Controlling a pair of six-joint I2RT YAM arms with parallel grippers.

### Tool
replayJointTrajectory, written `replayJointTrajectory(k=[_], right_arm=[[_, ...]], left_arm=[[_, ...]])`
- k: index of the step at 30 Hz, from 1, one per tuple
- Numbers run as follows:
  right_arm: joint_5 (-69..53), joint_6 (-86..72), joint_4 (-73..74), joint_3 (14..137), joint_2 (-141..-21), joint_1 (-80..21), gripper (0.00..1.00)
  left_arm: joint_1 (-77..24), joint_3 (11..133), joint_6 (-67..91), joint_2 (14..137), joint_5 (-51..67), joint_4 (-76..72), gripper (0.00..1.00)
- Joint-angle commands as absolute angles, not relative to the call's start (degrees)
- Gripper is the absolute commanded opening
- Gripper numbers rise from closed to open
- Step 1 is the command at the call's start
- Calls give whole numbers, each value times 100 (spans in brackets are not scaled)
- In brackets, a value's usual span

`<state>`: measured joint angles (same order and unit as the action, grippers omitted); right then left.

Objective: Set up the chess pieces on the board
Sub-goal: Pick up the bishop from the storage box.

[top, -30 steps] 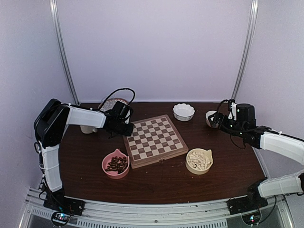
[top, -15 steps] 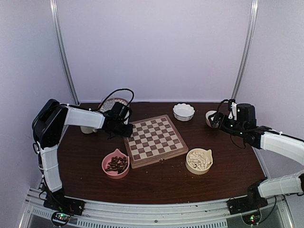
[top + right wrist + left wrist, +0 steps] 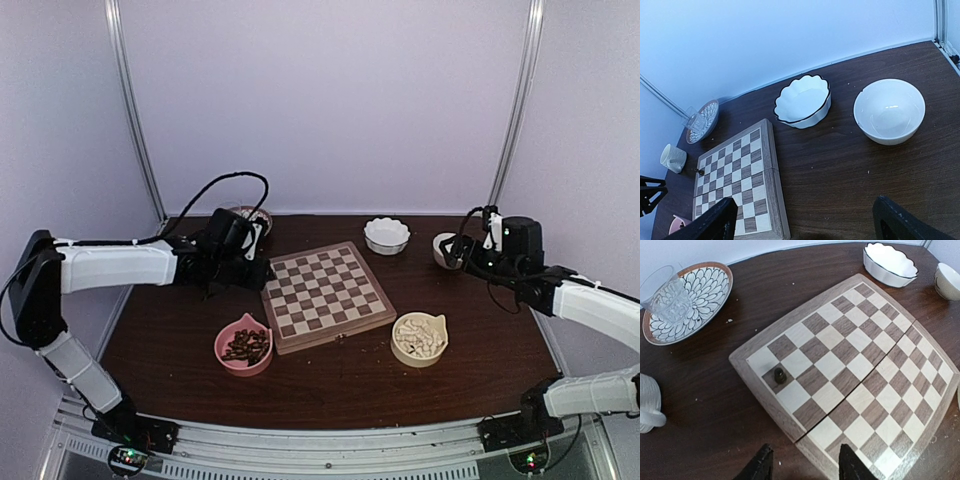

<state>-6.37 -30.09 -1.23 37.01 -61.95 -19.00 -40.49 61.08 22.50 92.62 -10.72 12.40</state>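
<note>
The board (image 3: pixel 326 296) lies mid-table, slightly turned. One dark chess piece (image 3: pixel 780 375) stands on a dark square near the board's far left corner (image 3: pixel 751 361). It also shows as a speck in the right wrist view (image 3: pixel 701 171). My left gripper (image 3: pixel 806 467) hovers open over the board's left edge, short of that piece and holding nothing. More dark pieces fill a pink bowl (image 3: pixel 244 347). Cream pieces fill a tan bowl (image 3: pixel 419 339). My right gripper (image 3: pixel 807 225) is wide open above bare table to the right of the board (image 3: pixel 737 180).
A patterned plate (image 3: pixel 700 300) with a clear glass (image 3: pixel 667 295) on it sits behind the board's left corner. A white mug (image 3: pixel 647 407) is to its left. A scalloped white bowl (image 3: pixel 802 102) and a round white bowl (image 3: pixel 889 111) stand at the back right.
The left arm has swung out and risen, and its wrist has drawn back leftward from the board's corner. The right arm has barely moved.
</note>
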Motion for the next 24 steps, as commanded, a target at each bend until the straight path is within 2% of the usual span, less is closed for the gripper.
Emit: replayJointTrajectory(k=[1,15,19,24], right_arm=[[-512,-2912,-76,3721,-6021,-1943,98],[-608,-2899,-131,3797,-6217,-2006,97],[-642,-2900,-166,3803,-6269,-2022,97],[-721,-2916,-169,3856,-6376,-2036,97]], left_arm=[[-4079,5446,2503,8405,-753,1310,45],[-4183,3153,2111,5734,209,1503,38],[-4184,2909,2136,5515,303,1425,34],[-4181,2947,2095,5868,567,1375,34]])
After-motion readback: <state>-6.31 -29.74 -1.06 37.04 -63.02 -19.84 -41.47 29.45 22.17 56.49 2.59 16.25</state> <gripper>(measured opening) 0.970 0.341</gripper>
